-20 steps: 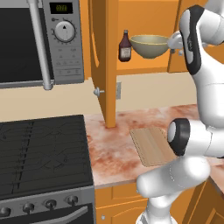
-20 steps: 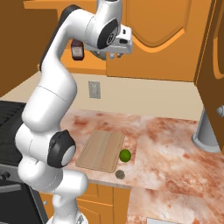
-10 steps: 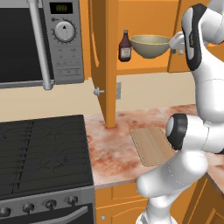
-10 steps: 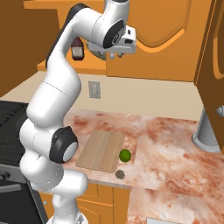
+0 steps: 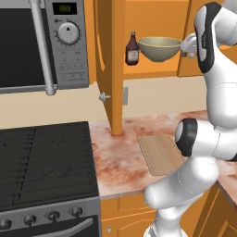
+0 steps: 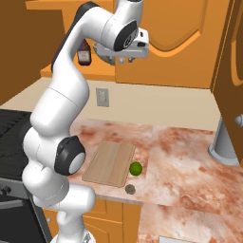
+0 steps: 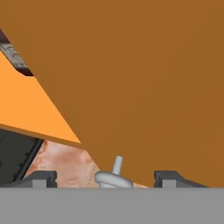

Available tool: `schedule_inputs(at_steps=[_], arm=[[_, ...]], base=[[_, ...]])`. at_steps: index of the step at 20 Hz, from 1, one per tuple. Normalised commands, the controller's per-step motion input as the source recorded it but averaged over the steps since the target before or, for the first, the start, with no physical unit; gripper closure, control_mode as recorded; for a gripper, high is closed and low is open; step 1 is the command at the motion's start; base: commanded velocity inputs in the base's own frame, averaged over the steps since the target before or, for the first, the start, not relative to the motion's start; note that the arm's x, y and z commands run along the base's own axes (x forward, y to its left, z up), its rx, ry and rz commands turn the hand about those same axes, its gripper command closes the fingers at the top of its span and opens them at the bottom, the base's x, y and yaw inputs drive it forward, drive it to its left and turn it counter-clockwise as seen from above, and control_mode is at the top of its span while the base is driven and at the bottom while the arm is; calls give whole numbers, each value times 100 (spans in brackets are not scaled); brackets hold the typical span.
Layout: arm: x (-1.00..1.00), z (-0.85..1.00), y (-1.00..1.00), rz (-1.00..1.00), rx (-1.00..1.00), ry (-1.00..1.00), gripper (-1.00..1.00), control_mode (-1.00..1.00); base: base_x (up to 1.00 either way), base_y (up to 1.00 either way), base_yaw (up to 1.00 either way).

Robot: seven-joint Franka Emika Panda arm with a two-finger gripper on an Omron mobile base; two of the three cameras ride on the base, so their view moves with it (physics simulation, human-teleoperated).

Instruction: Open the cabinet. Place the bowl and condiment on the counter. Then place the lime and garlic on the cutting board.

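Observation:
The cabinet's left door (image 5: pixel 111 69) stands swung open. On its shelf sit the dark condiment bottle (image 5: pixel 132 48) (image 6: pixel 84 52) and the olive bowl (image 5: pixel 159 48). Its right door (image 6: pixel 175 28) is closed. My gripper (image 5: pixel 186 48) (image 6: pixel 121 54) hangs at that door's lower left corner, just right of the bowl. It is open, and in the hand view a small silver knob (image 7: pixel 114 177) sits between the fingertips (image 7: pixel 41 178) of the gripper (image 7: pixel 106 178) without touching them. On the marbled counter (image 6: pixel 180 152) lies the cutting board (image 6: pixel 109 163) (image 5: pixel 159 155). The lime (image 6: pixel 135 168) and garlic (image 6: pixel 129 190) rest by the board's right corner.
A microwave (image 5: pixel 41 41) hangs at the left above the black stove (image 5: pixel 46 162). The open door's knob (image 5: pixel 104 97) juts out over the counter's left end. A grey cylinder (image 6: pixel 223 144) stands at the counter's far right, under another orange door (image 6: pixel 232 61).
The jaws have narrowed a little. The arm's elbow has shifted slightly while the hand stays at the right door's lower corner. Bowl, bottle, lime and garlic have not moved.

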Motion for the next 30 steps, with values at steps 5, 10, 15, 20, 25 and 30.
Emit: schedule_inputs(at_steps=[5,10,15,20,25,30], arm=[[14,-7,0,3,-3,1,-100,-100],[15,-5,0,1,-4,2,100,-100],[23,0,0,0,-5,4,100,-100],[19,-1,0,2,0,1,100,-100],[18,-5,0,2,0,0,100,-100],[9,-8,-1,1,-1,0,100,-100]], base=[[0,0,0],[0,0,0],[0,0,0],[0,0,0],[0,0,0],[0,0,0]])
